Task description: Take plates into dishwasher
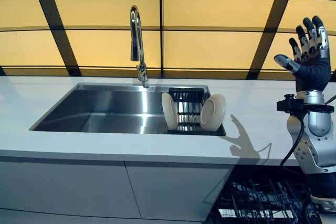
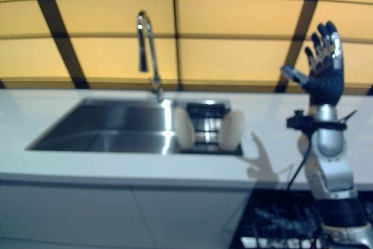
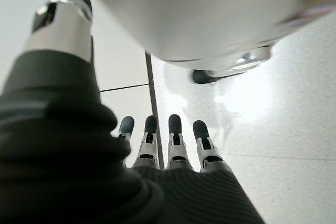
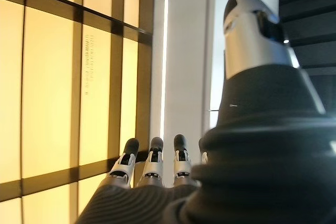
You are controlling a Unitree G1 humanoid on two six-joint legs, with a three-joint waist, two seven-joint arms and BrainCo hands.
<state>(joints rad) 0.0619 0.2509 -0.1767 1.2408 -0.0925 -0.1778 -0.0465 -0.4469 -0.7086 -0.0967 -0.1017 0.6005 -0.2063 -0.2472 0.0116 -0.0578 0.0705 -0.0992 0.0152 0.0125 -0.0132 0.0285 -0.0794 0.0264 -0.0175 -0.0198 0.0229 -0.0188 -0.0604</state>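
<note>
The right hand (image 1: 310, 51) stands nearest, raised upright on its arm at the right — fingers straight and spread, thumb out to the side, holding nothing. Below it shows the dishwasher rack (image 1: 262, 200), under the surface (image 1: 252, 145). Two plates (image 1: 169, 111) stand on edge in a dark rack (image 1: 188, 103) at the sink's (image 1: 100, 114) right end, right of the tap (image 1: 136, 40). The left hand (image 3: 173, 145) shows only in its wrist view — fingers straight, empty, over the floor.
</note>
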